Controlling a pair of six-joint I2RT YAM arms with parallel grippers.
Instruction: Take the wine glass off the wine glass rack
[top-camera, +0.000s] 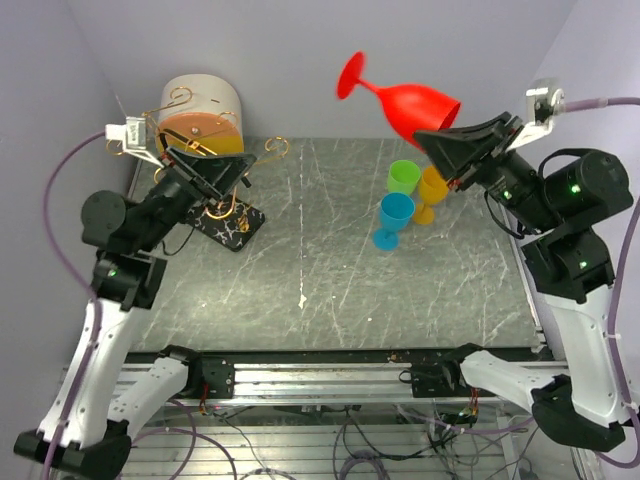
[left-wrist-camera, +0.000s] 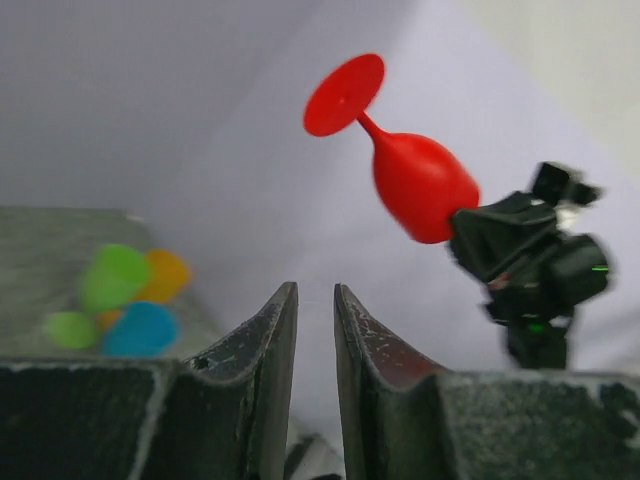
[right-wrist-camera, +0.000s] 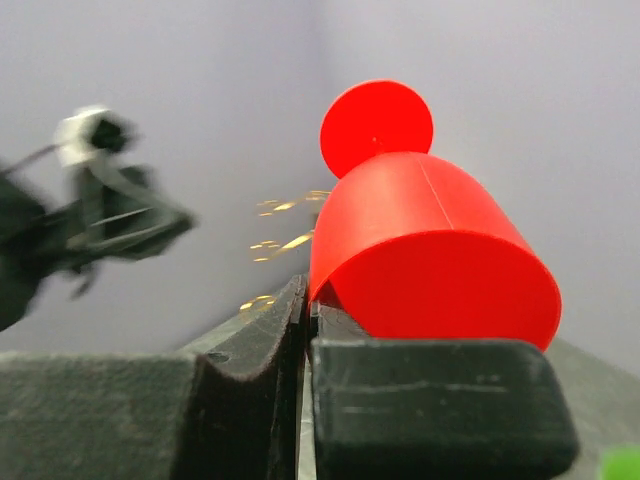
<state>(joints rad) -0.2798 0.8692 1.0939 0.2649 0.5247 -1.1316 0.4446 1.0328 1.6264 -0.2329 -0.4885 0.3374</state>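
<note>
the right fingers (top-camera: 462, 146) are pinching the rim of the red wine glass (top-camera: 418, 108), holding it tilted in the air (foot pointing up and left), well apart from the wine glass rack (top-camera: 238, 228) sitting on the desk (top-camera: 330, 300). the left fingers (left-wrist-camera: 262, 385) are hovering by the rack, slightly parted and gripping nothing.

Overhead view: the rim of the wine glass (top-camera: 418, 108) is partly hidden behind the right gripper (top-camera: 430, 140), which also partly covers the orange cup (top-camera: 432, 190) below the glass. Well left of the glass, the left gripper (top-camera: 238, 168) masks part of the wine glass rack (top-camera: 235, 226).

Left wrist view: the coloured cups (left-wrist-camera: 140, 328) lower left of the glass are blurred, as is the right gripper at its bowl.

Right wrist view: the rack's gold wires left of the glass are smeared. A green object (right-wrist-camera: 622, 464) lower right of it is cut off by the corner and cannot be identified.
</note>
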